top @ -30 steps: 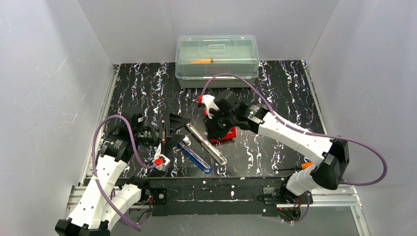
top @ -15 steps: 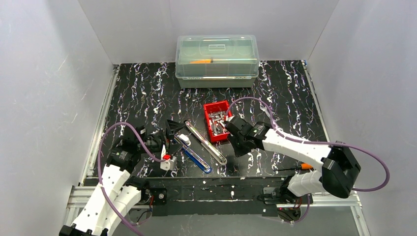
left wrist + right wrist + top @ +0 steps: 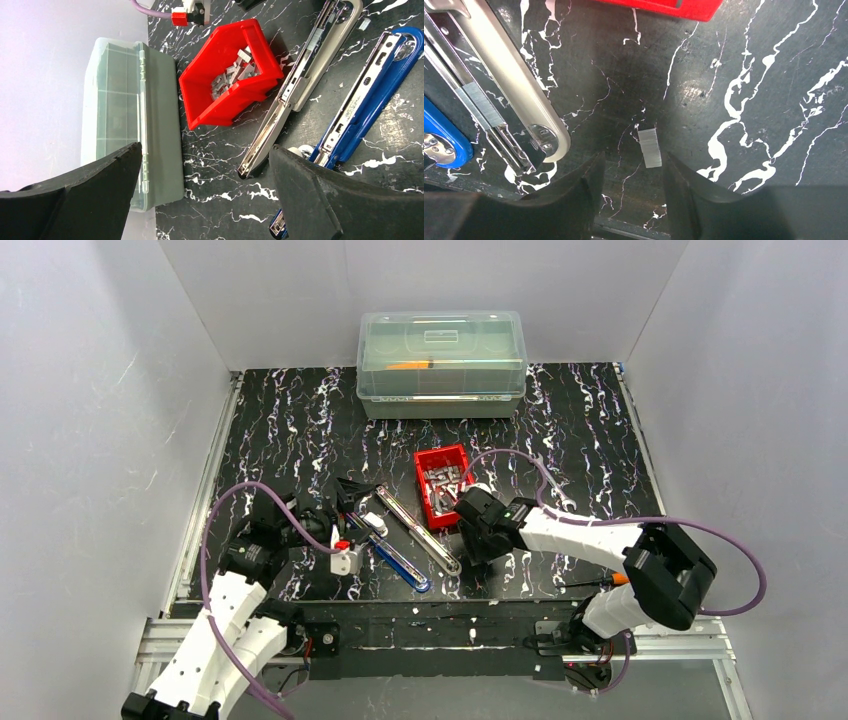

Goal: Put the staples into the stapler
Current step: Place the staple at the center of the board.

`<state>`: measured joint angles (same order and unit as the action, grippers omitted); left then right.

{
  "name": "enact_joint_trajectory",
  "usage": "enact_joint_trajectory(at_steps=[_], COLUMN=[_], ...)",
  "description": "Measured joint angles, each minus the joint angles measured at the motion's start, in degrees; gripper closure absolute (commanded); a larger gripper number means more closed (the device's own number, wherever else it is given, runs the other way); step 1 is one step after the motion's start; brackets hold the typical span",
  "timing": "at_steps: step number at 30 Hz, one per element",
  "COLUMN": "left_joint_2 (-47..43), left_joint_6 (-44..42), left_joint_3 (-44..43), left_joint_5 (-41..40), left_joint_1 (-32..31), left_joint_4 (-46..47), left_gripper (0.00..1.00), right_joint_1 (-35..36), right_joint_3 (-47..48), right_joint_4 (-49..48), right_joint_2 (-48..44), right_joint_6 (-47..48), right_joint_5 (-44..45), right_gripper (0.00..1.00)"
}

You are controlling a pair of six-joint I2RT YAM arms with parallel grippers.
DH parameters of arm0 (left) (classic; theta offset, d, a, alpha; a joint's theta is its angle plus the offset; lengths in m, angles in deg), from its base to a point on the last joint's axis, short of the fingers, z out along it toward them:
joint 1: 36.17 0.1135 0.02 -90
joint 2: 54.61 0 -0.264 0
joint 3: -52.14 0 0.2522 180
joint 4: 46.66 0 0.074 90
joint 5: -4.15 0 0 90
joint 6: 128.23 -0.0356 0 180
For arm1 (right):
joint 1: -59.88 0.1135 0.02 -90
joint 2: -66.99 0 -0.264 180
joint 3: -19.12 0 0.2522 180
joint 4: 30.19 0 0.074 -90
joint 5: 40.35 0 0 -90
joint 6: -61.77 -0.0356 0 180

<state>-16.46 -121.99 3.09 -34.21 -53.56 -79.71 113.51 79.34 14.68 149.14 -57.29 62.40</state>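
One black marbled counter carries everything. Top centre of the overhead view: clear lidded box, shut, no part in this step. Lower centre: cream stapler and blue stapler, both swung open, lying side by side on a diagonal, rails up. Right of the cream one's upper end: red bin holding a heap of staples. Smallest item: one loose strip flat on the counter, centre of the right wrist view, below the bin and right of the cream stapler's rounded end.

Right jaws: apart, over that strip, fingers either side of its lower end, not touching it as far as the view shows. Left jaws: wide apart, nothing in them, at the left of the staplers, facing across them toward the bin.

Step in hand, as a judgement: picking the strip off the counter. To do it well:
- Come straight down and centre the strip between the fingers.
- Get the fingertips to the counter surface before closing. The strip is thin and flat, so it will likely slip otherwise.
- Pinch across the narrow width, lightly, so the strip doesn't snap.
- Carry it left to the cream rail, line it up lengthwise and seat it.

A grey block sits in that rail; staples or pusher, can't tell.
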Motion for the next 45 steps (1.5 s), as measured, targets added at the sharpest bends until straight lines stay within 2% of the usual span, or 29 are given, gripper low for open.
enact_joint_trajectory(at_steps=[7,16,29,45], left_joint_2=[1.03,1.31,2.29,2.25], left_joint_6=[1.64,2.47,3.32,2.73], left_joint_3=[0.00,0.00,-0.72,-0.76], left_joint_5=[0.04,0.07,0.09,0.07], left_joint_1=[0.00,0.00,0.00,0.00], left_joint_4=[0.04,0.04,0.02,-0.02], left_gripper=[0.02,0.02,0.02,0.02], right_joint_1=[-1.03,-6.86,-7.10,-7.10], right_joint_3=[0.15,2.95,2.95,3.06], right_joint_4=[-0.28,0.76,2.27,3.06], right_joint_2=[0.31,0.55,2.67,5.92], right_joint_6=[-0.52,2.29,3.80,5.38], right_joint_5=[-0.04,-1.66,-6.86,-6.93], right_gripper=[0.42,0.46,0.46,0.60])
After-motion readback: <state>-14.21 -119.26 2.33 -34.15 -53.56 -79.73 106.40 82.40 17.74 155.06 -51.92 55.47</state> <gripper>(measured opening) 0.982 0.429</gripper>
